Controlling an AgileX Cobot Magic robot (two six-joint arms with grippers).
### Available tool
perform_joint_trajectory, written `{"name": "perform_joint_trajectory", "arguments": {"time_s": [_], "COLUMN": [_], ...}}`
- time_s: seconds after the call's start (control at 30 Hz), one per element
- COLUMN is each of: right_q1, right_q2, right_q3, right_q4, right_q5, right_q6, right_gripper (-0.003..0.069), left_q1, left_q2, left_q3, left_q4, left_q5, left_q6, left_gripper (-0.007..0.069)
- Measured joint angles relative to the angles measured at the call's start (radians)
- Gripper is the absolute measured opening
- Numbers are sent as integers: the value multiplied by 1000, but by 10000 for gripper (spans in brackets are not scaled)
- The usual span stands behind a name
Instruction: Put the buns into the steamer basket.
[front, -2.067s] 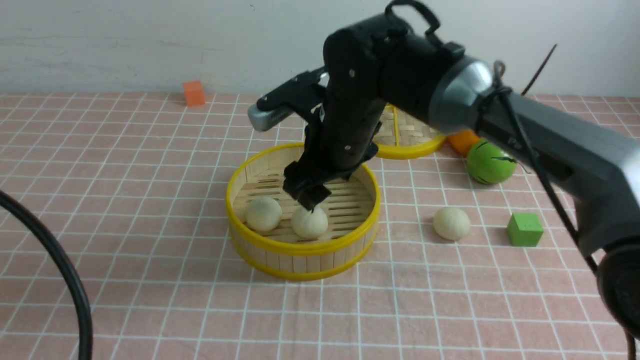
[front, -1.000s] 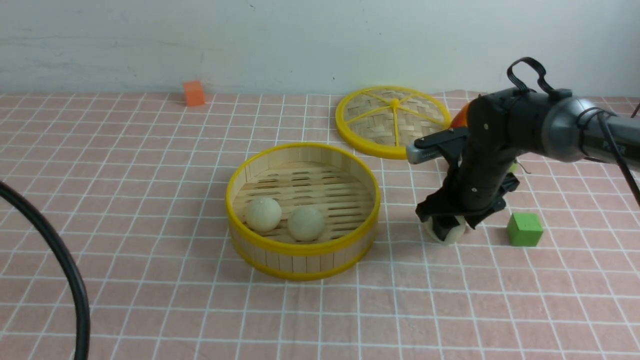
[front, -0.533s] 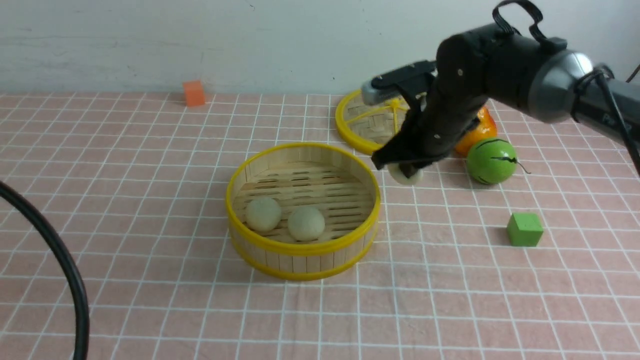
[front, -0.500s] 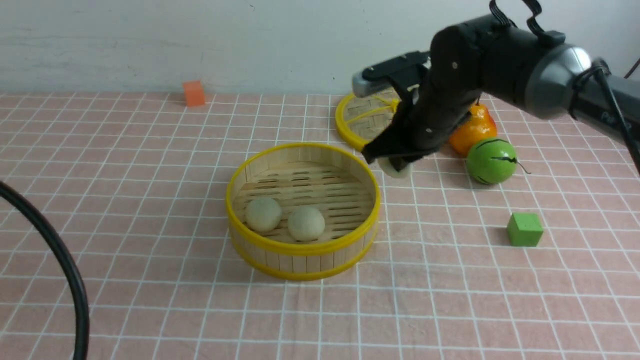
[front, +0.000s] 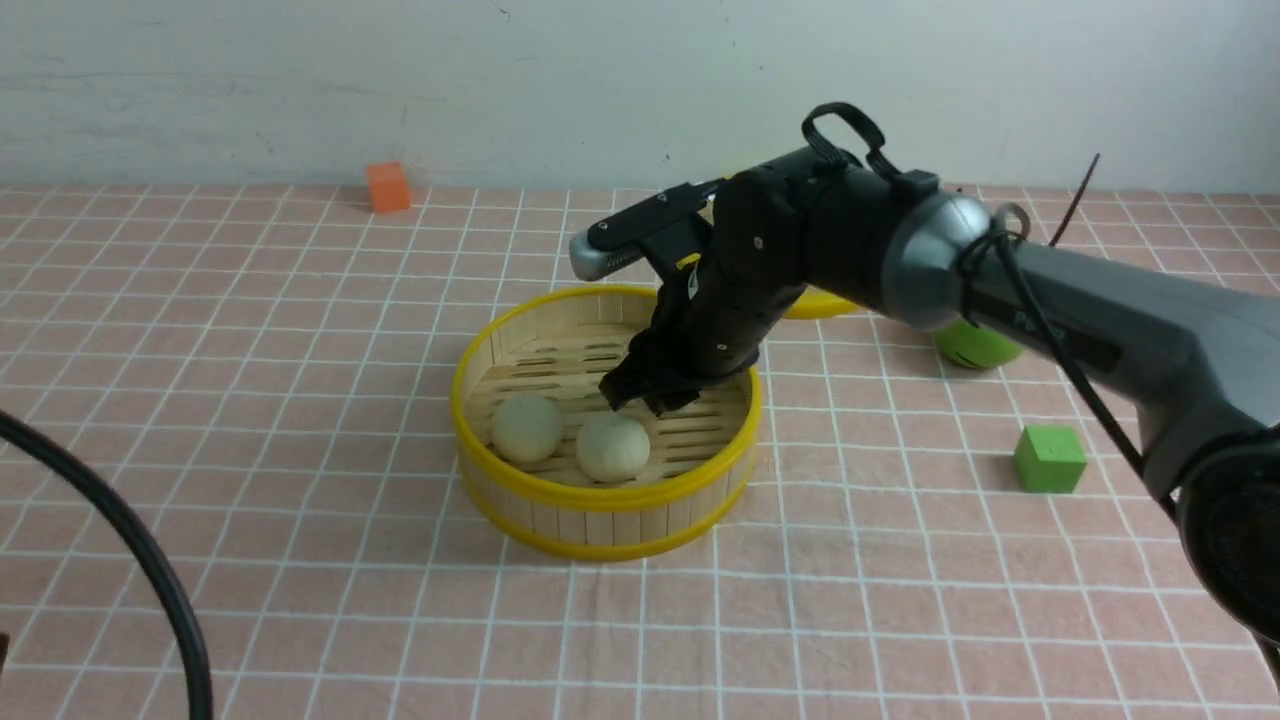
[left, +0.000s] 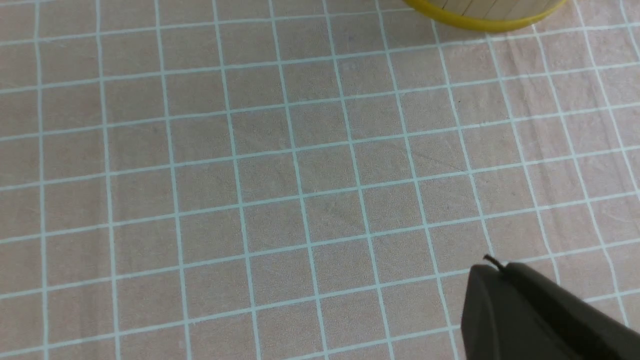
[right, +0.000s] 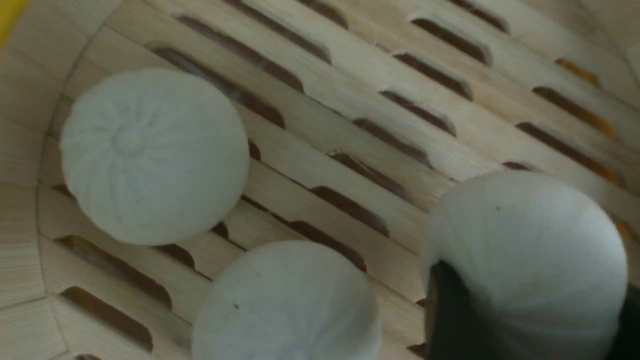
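The steamer basket (front: 600, 495) stands mid-table with two buns (front: 527, 427) (front: 613, 447) on its slatted floor. My right gripper (front: 650, 395) reaches down inside the basket, just behind them. In the right wrist view it (right: 535, 285) is opening around a third bun (right: 525, 240), setting it down on the slats (right: 350, 125) beside the two others (right: 152, 155) (right: 287, 305). The arm hides that third bun in the front view. My left gripper (left: 492, 270) is shut and empty over bare cloth, with the basket's rim (left: 490, 12) at the far edge of its view.
The woven lid (front: 815, 303) lies behind the basket, mostly hidden by my right arm. A green striped ball (front: 975, 345) and a green cube (front: 1048, 458) sit to the right. An orange cube (front: 387, 186) is at the back left. A black cable (front: 120, 530) arcs at the front left.
My right gripper closed on the third bun on the cloth at the right, lifted it and carried it left and down into the basket. The left gripper has stayed shut.
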Motion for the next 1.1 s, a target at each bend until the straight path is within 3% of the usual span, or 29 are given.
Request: {"name": "perform_joint_trajectory", "arguments": {"time_s": [0.03, 0.07, 0.1, 0.13, 0.2, 0.33, 0.5, 0.6, 0.63, 0.7, 0.8, 0.9, 1.03, 1.1], "right_q1": [0, 0, 0, 0, 0, 0, 0, 0, 0, 0, 0, 0, 0, 0], "right_q2": [0, 0, -5, -10, -32, -86, -243, -349, -355, -445, -547, -672, -833, -968], "right_q3": [0, -1, -15, -24, -55, -119, -169, -170, -170, -142, -55, 72, 292, 472], "right_q4": [0, 0, 0, 0, -1, -6, -36, -47, -48, -45, -25, -7, 27, 72], "right_q5": [-1, 1, 18, 33, 87, 201, 402, 461, 461, 469, 469, 470, 430, 310], "right_q6": [8, 10, 26, 31, 35, 35, 14, -30, -32, -52, -55, -56, -58, -58], "right_gripper": [424, 435, 518, 549, 604, 619, 471, 309, 309, 163, 23, -20, -20, -19], "left_q1": [0, 0, 0, 0, 0, 0, 0, 0, 0, 0, 0, 0, 0, 0], "left_q2": [-26, -30, -72, -96, -144, -211, -267, -268, -268, -268, -268, -268, -268, -268], "left_q3": [48, 54, 102, 124, 155, 168, 168, 168, 168, 168, 168, 168, 169, 169], "left_q4": [0, 0, 0, 0, 0, -1, -2, -2, -2, -3, -3, -3, -3, -3], "left_q5": [-31, -31, -56, -60, -61, -47, -33, -33, -33, -33, -33, -33, -33, -33], "left_q6": [0, 0, 0, 0, 0, 0, -1, -1, -1, -1, -1, -1, -1, -1], "left_gripper": [-13, -13, -11, -11, -11, -6, -1, 1, 1, 4, 4, 8, 14, 17]}}
